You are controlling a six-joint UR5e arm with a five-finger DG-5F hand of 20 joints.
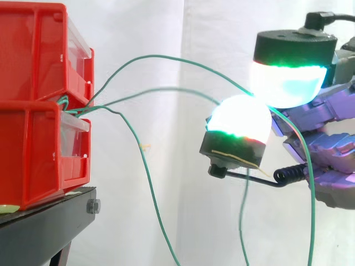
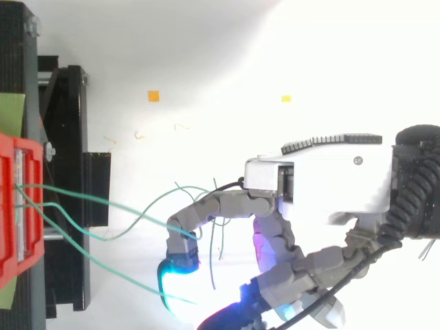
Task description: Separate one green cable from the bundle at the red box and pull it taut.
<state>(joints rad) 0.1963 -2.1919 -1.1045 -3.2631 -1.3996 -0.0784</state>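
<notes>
Several green strands leave the bundle (image 1: 69,105) at the seam between the stacked red bins, so the main risk is dragging more than one. The top green cable (image 1: 161,56) arcs high and slack from the red box (image 1: 39,155) across to the hand (image 2: 316,182), reaches it and hangs down past it on the far side. A second strand (image 1: 166,88) runs lower and ends up right beside the hand too, then drops. A third strand (image 1: 150,188) sags well clear, falling in front of the white curtain (image 1: 166,177). Cannot tell if the hand has actually clamped the cable or if it merely lies across it, so the grip is unconfirmed. Likely failures, as I judge them: the second strand is near enough to get caught in the same pull, so no real separation. The cable is thin and smooth-looking, so it could slide through a weak hold and never go taut. The strands cross close to the box exit, so a pull could tighten a tangle there. A hard tug could shift the red box on the black stand (image 1: 50,221) or yank the cable end out. Cable look: thin, green, flexible, holding a springy curve, nowhere near taut, with plenty of slack to take up. The top view has the strands fanning out from the box edge toward the hand.
</notes>
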